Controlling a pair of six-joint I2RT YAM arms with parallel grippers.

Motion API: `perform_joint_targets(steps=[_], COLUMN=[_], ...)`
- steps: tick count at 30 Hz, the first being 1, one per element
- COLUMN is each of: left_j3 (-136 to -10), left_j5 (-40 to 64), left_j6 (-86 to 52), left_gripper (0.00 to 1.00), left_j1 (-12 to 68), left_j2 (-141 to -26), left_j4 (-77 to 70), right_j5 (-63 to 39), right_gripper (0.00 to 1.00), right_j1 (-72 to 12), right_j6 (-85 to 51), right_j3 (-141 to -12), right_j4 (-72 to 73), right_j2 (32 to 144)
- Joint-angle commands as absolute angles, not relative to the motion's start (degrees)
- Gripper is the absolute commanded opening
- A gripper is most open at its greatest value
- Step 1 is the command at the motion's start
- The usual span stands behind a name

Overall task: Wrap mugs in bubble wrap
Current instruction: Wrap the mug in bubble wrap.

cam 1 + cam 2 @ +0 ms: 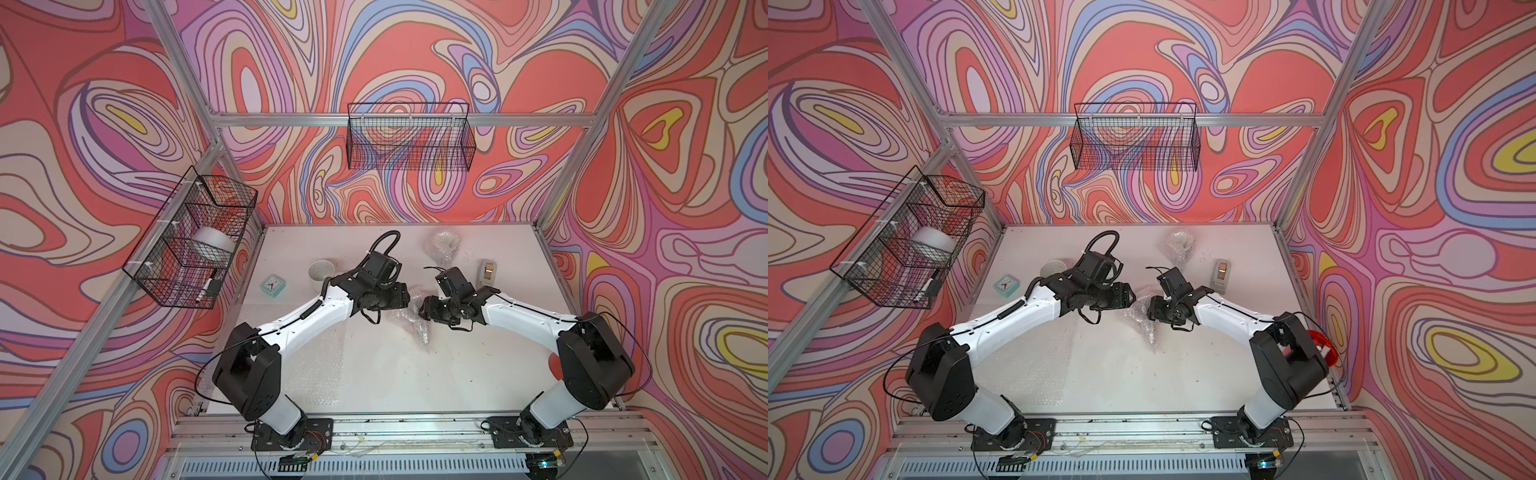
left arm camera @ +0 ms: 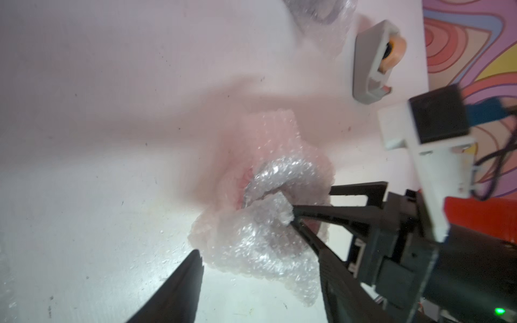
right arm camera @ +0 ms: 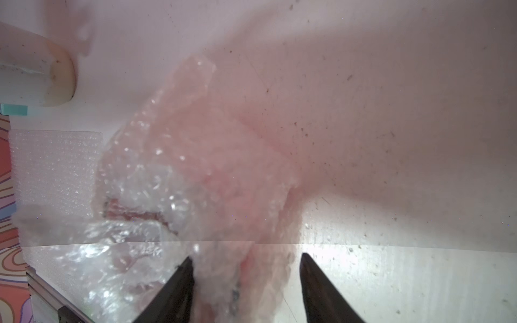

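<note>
The left arm (image 1: 307, 320) and right arm (image 1: 528, 320) bend inward from the near edge, and their wrists almost meet over the middle of the counter (image 1: 478, 374). The near middle of the counter is bare. A flat bubble wrap sheet (image 1: 316, 365) lies near left, and a white mug (image 1: 321, 271) stands far left. A crumpled bubble wrap bundle (image 2: 251, 246) sits between the wrists. The left hand (image 2: 246, 237) gapes wide around it. The right hand (image 3: 246, 256) straddles a fold with its fingers partly apart; I cannot tell whether it is clamped.

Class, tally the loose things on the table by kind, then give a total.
Bare mug: 1
Wrapped bundles: 2
Flat bubble wrap: 1
Clock: 1
Tape dispenser: 1
Red thing, half hidden: 1
Total: 7
</note>
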State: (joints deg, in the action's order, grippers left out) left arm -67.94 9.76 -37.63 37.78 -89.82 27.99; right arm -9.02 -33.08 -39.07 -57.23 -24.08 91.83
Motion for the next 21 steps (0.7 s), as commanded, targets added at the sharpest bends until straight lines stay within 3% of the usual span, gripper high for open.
perform_joint_targets(steps=[1,5,14,21], left_j3=[-65.61,-64.08,-65.61,-70.93], left_j5=[6.87,3.83,10.54,9.24], left_j6=[-34.92,-35.65,-35.25,-33.75], left_gripper=[0.68,0.51,0.6,0.39], left_j1=[37.61,37.61,37.19,36.74], left_j2=[-88.76,-87.52,-90.64,-95.1], left_j4=[32.14,32.77,24.35,26.97], right_j5=[-7.3,-7.38,-7.48,-7.47], right_gripper=[0.59,0.59,0.58,0.58], right_j1=[-32.97,-32.96,-32.96,-32.96], right_j6=[-39.34,-39.54,-39.2,-38.95], right_j3=[-57.96,-58.09,-58.53,-58.88], right_j4=[-25.36,-25.4,-25.67,-26.1], right_j2=[93.08,93.27,93.87,93.97])
